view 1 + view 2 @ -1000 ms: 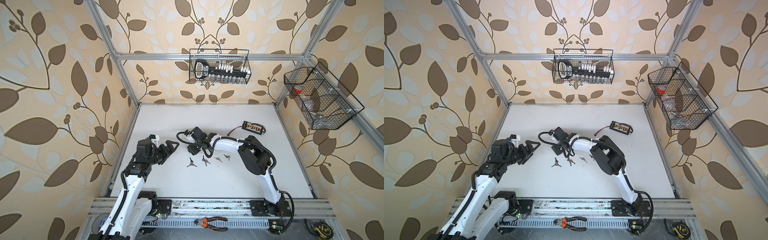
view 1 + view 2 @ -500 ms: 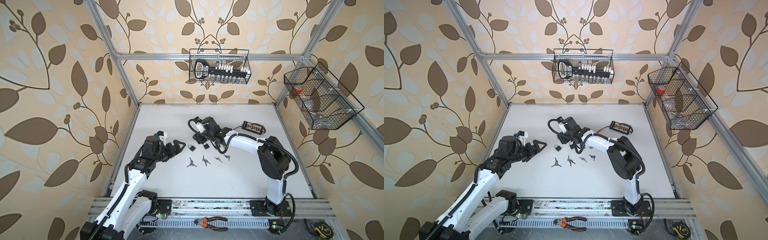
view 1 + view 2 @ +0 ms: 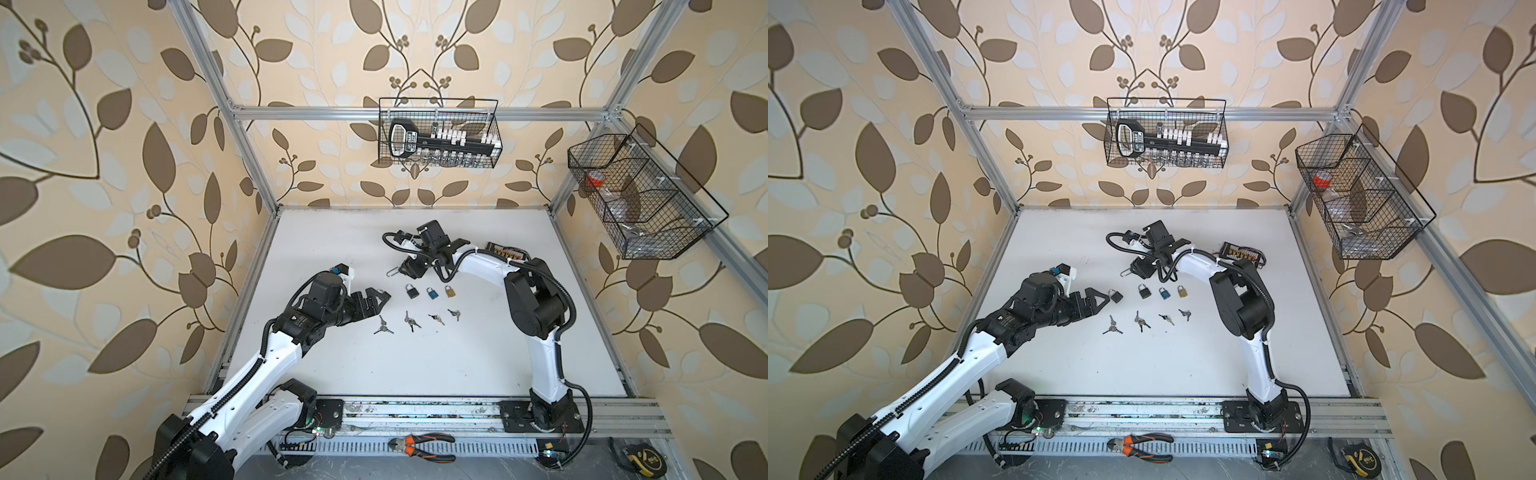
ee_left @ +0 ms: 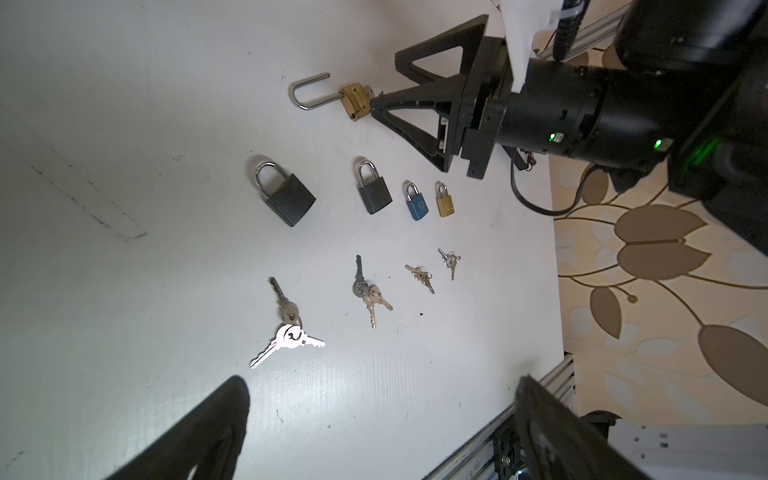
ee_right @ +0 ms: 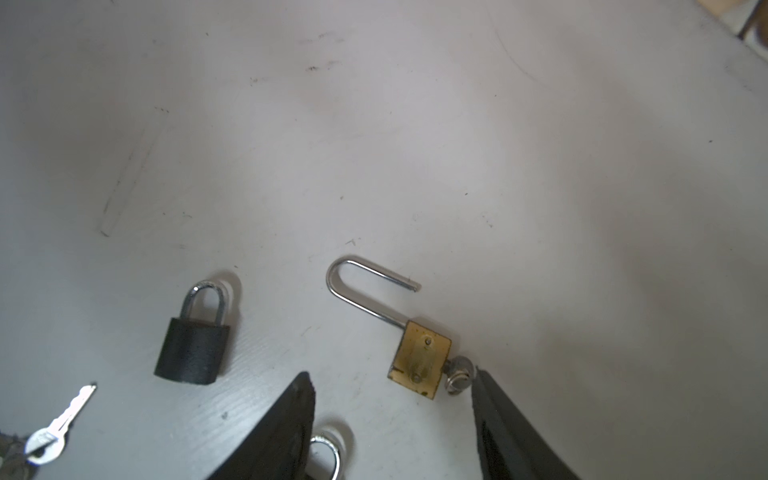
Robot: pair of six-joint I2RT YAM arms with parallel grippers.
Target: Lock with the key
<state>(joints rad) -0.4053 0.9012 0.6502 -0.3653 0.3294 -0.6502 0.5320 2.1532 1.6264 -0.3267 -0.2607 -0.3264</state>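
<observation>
right arm [image 3: 490, 266] pulled back off the padlock row to 12 o'clock; left arm [image 3: 286, 332] pushed in from 9. left gripper [image 3: 380, 301] wide, empty. right gripper [image 5: 391, 372] part-open, straddling the brass padlock [image 5: 419, 359], not gripping it. The padlock lies flat at 11 o'clock of the padlock row [image 3: 431, 293]. shackle [image 5: 353, 286] open, key [image 5: 457, 374] seated, so locking looks still pending.

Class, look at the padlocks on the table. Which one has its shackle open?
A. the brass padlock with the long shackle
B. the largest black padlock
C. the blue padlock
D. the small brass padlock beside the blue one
A: the brass padlock with the long shackle has one shackle end standing free of its body, whereas the blue padlock is shut.
</observation>
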